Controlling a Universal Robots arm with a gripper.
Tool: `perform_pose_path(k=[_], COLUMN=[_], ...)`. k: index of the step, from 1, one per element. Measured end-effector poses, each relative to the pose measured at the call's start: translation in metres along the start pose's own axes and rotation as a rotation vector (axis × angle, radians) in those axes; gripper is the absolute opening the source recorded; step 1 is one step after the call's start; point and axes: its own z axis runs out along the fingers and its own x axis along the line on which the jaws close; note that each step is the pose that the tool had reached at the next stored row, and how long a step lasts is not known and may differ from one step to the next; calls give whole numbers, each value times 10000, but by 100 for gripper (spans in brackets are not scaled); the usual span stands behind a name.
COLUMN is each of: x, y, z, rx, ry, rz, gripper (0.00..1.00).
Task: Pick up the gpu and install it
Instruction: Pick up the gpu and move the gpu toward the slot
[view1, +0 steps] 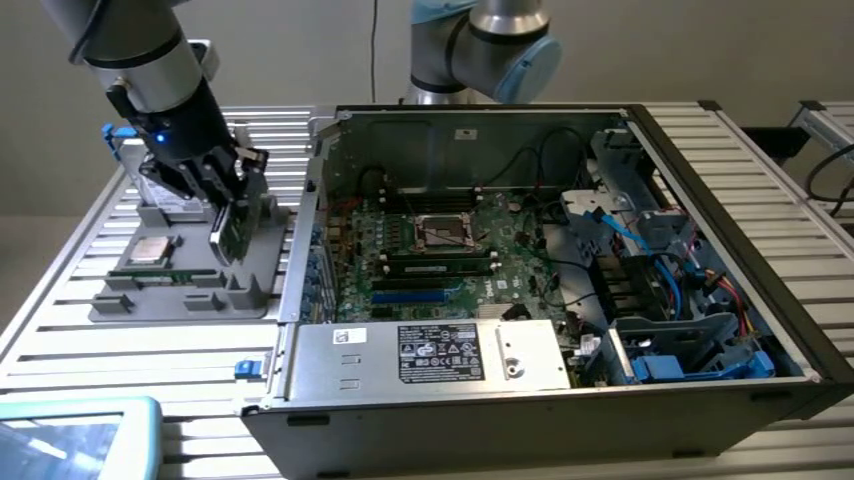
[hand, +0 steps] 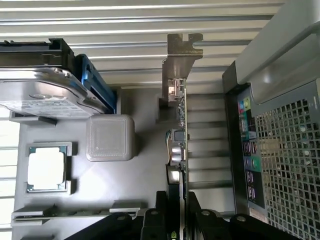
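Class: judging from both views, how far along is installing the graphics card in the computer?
Only the pick-up looks finished so far. In hand: the gripper holds the flat green-and-black, silver-bracketed gpu card, which hangs on edge above the grey tray. Left: installing; the blue motherboard slots in the open black case are bare.

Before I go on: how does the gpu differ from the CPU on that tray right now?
The gpu hangs on edge from the gripper; the CPU lies flat in its recess. The gpu is long, with a silver bracket at one end; the CPU is a small square with a silver lid. The pincer is at the gpu, apart from the CPU. Only the CPU sits in the gray tray.
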Motion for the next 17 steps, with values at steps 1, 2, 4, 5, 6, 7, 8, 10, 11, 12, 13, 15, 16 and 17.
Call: perform_pose_path(k=[1,2,4,5,6,7,8,10,11,12,13,15,16,17], x=[-2,-3,-6,-8,-10,-12,-13,-16,-18,-20,-24,-36,-46,-65], y=[6,13,26,32,39,45,51,64,71,77,83,96,103,110], z=[-44,-89,-178,-223,-268,-312,-357,-450,-495,-539,-582,-675,-719,-762], rx=[-1,-1,0,0,-1,-1,1,0,0,-1,0,-1,0,-1], ry=[-2,-2,-1,-1,-1,-1,0,-1,-1,-2,0,0,0,0], rz=[0,0,0,0,0,0,0,0,0,0,-2,-2,-1,0], gripper=[27,27,27,27,27,27,27,27,27,27,27,27,27,27])
